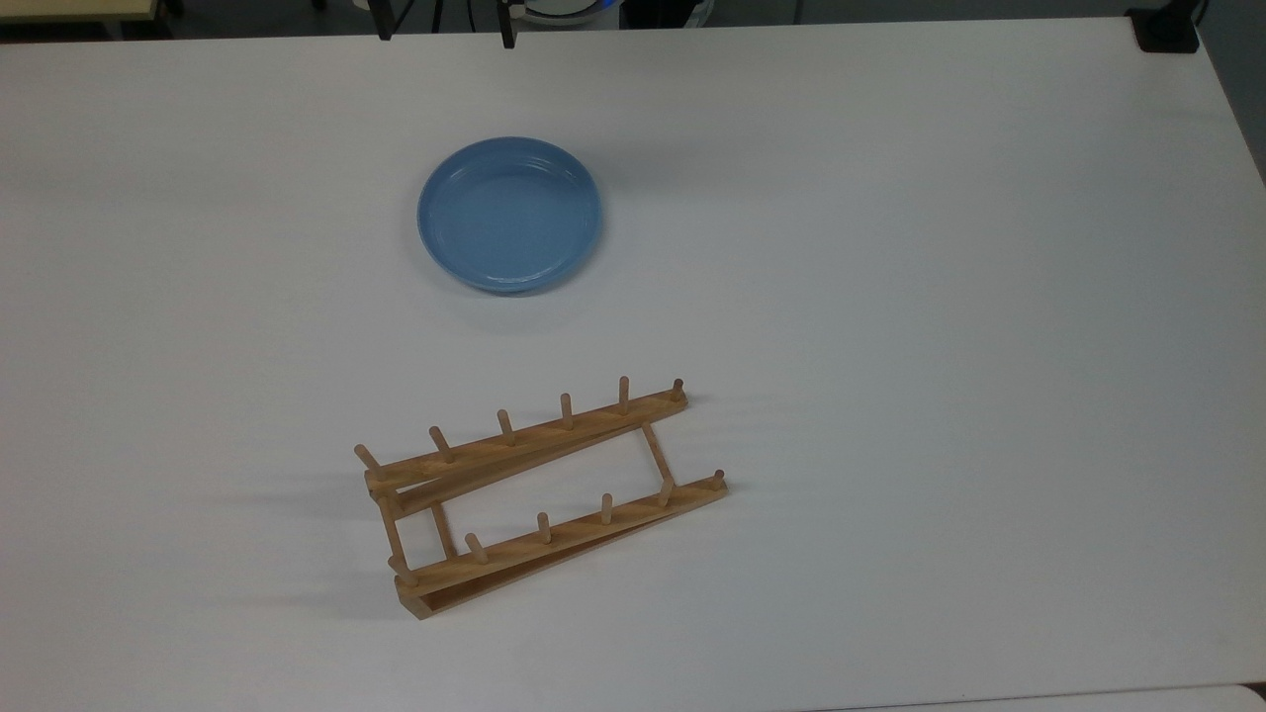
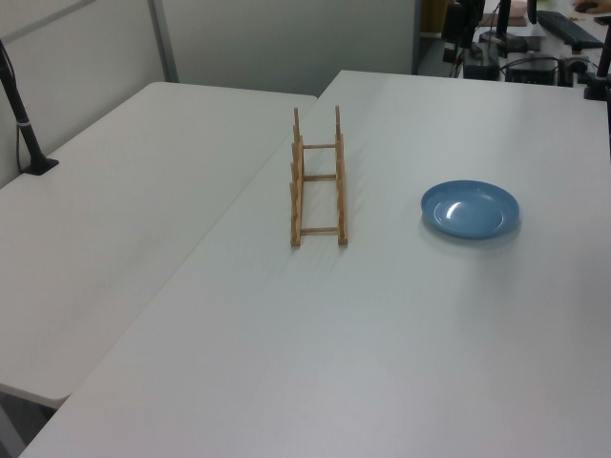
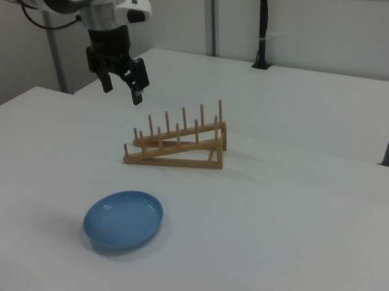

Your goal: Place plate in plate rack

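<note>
In the right view I see the round glossy light-blue plate [image 3: 124, 220] flat on the white table [image 3: 297, 216] at 7 o'clock. Beyond it stands the empty light-brown wooden plate rack [image 3: 178, 143]. Farthest, at 10 o'clock, my black two-finger gripper [image 3: 122, 88] hovers with jaws open, holding nothing.

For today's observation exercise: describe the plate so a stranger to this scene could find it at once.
Start at the big white table. Near its middle stands a wooden plate rack; the plate lies flat beside it, apart from it. It is round, glossy, light blue, the table's one coloured thing.
</note>
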Controlling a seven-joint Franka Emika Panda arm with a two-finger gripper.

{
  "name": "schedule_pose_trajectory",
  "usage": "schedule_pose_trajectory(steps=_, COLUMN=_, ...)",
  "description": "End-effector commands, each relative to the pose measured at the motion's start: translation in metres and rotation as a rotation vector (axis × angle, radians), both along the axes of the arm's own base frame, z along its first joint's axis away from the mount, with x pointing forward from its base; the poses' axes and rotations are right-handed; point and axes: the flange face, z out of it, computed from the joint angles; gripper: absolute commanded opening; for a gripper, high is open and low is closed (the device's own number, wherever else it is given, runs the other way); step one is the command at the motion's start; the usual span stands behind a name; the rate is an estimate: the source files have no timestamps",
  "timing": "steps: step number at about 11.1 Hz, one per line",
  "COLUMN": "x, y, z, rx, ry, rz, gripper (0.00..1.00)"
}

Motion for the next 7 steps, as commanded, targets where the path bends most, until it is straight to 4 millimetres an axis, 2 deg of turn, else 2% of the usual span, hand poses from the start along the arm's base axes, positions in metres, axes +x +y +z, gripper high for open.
schedule_pose_trajectory(steps=1, x=0.001, y=0.0086, z=0.0012, rx=-0.003, ry=-0.005, rz=0.032, gripper=1.0)
schedule_pose_trajectory(steps=7, x=0.0009, y=0.0085, z=0.0011, rx=-0.005, ry=-0.004, rz=0.03, gripper=1.0)
